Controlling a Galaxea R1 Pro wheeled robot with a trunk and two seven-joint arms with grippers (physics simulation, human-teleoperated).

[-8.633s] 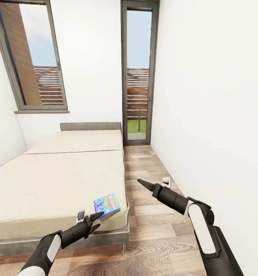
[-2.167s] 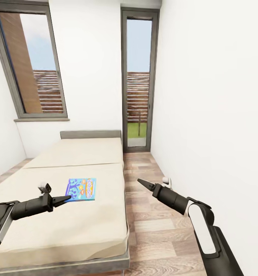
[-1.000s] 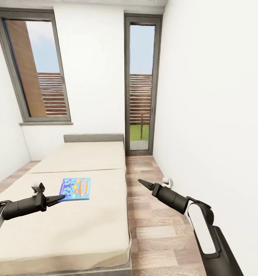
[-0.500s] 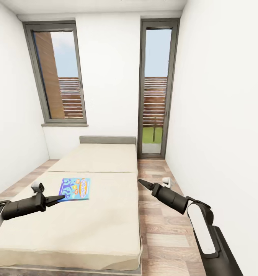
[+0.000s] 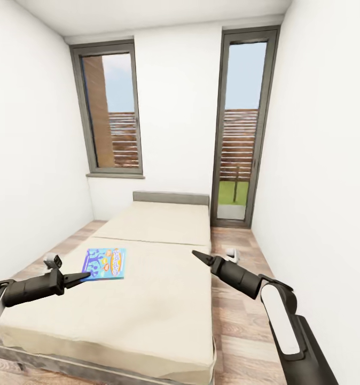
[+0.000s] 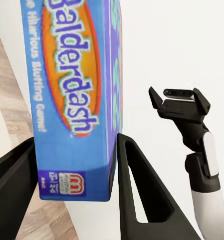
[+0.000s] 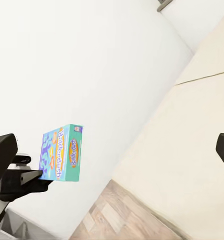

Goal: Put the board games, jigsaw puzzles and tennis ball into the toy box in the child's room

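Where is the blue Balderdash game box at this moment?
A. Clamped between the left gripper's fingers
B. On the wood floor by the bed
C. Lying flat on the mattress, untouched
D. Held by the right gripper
A: the left wrist view shows the blue game box squeezed between the left gripper fingers.

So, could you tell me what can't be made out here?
- Game's far end: cut off by the left wrist view's edge.
- Small white thing: too small in head view, partly behind the right arm.
- Bed's near right corner: cut off by head view's bottom edge.
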